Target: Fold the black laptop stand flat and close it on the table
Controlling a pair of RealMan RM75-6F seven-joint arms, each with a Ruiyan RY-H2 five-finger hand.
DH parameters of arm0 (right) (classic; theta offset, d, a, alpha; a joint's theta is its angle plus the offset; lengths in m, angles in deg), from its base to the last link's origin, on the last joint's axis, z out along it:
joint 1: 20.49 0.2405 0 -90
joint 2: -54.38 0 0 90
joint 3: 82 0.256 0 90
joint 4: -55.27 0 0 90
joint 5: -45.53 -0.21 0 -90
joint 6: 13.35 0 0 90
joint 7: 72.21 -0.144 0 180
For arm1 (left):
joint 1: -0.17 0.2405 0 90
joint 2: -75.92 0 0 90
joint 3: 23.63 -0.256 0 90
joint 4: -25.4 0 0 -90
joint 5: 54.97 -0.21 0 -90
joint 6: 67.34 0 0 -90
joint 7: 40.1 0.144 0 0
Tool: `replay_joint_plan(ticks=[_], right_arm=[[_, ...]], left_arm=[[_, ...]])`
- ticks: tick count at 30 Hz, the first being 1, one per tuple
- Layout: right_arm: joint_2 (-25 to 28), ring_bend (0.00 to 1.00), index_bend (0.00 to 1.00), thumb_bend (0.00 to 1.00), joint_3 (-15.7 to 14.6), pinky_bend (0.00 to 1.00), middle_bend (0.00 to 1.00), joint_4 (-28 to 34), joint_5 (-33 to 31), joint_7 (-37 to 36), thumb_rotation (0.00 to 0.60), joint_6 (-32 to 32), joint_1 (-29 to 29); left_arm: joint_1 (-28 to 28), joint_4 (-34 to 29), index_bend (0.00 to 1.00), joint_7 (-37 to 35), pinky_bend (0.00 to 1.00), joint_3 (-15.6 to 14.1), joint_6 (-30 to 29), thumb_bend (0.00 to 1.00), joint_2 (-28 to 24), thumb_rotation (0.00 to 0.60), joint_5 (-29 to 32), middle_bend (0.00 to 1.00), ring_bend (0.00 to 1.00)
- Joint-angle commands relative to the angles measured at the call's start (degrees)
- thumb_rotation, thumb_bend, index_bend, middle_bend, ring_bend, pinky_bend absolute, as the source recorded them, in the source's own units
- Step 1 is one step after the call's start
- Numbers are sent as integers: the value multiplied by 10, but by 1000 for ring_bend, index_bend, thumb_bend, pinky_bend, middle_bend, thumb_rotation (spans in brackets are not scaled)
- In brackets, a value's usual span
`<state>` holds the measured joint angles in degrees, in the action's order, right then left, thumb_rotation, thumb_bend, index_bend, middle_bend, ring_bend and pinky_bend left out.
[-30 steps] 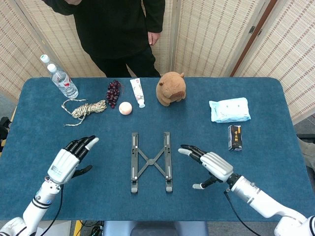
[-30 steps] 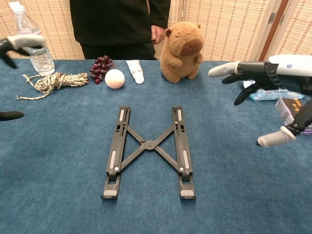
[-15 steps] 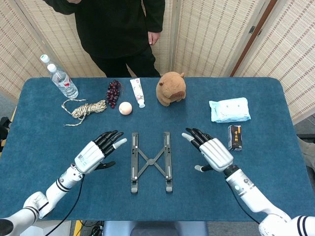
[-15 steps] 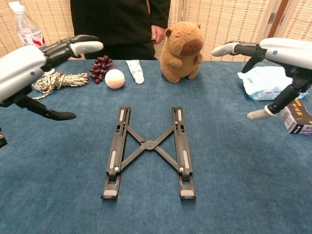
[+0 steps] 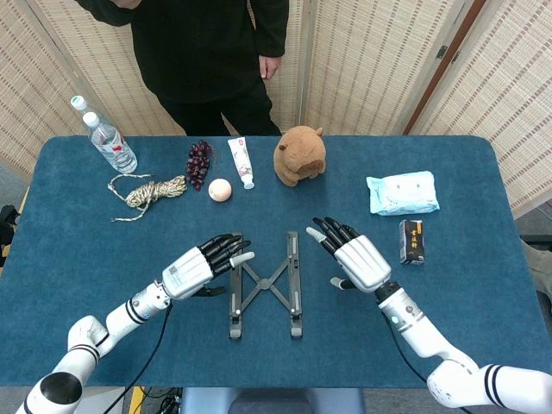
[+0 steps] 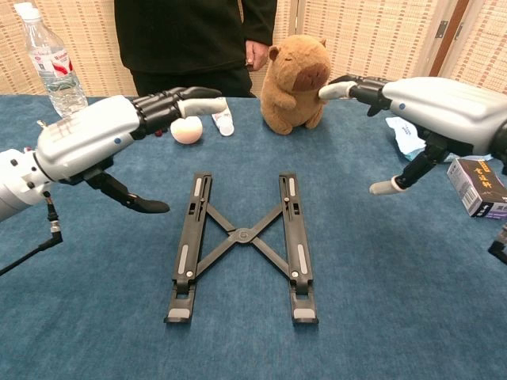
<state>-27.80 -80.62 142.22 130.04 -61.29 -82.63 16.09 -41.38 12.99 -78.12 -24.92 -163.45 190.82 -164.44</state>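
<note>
The black laptop stand (image 5: 264, 284) (image 6: 242, 242) lies flat on the blue table, its two rails spread apart and joined by an X-shaped link. My left hand (image 5: 201, 266) (image 6: 99, 142) hovers just left of the left rail, fingers stretched out and apart, thumb hanging down, holding nothing. My right hand (image 5: 352, 258) (image 6: 428, 103) hovers just right of the right rail, also spread and empty. Neither hand touches the stand.
Along the far side stand a water bottle (image 5: 107, 138), a coil of rope (image 5: 151, 191), grapes (image 5: 199, 161), a pale ball (image 5: 220, 190), a tube (image 5: 241, 161) and a capybara plush (image 5: 299, 155). A wipes pack (image 5: 402, 191) and small black box (image 5: 413, 241) lie right. A person stands behind.
Both hands have moved inward from the table's sides toward the stand, now flanking its rails. The stand has not moved.
</note>
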Motion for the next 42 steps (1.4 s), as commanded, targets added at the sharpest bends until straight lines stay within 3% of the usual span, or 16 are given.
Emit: replay_joint_plan(ticks=[1,19,42], right_arm=[[-29,0,0,0,3,229,0,-43,29,-19,600,-9,2],[-113,0,0,0,6,229,0,-163,57,-56,600,7,7],[-173,0,0,0,-1,229,0,-245,101,-67,600,24,40]], left_arm=[[-5,23,0,-14,137,-15,7,0,13,600,6,0,0],[-1,62,0,-38,117,-79,47,0,10,600,6,0,0],[-6,68,0,-78,87,-112,49,0,15,600,18,0,0]])
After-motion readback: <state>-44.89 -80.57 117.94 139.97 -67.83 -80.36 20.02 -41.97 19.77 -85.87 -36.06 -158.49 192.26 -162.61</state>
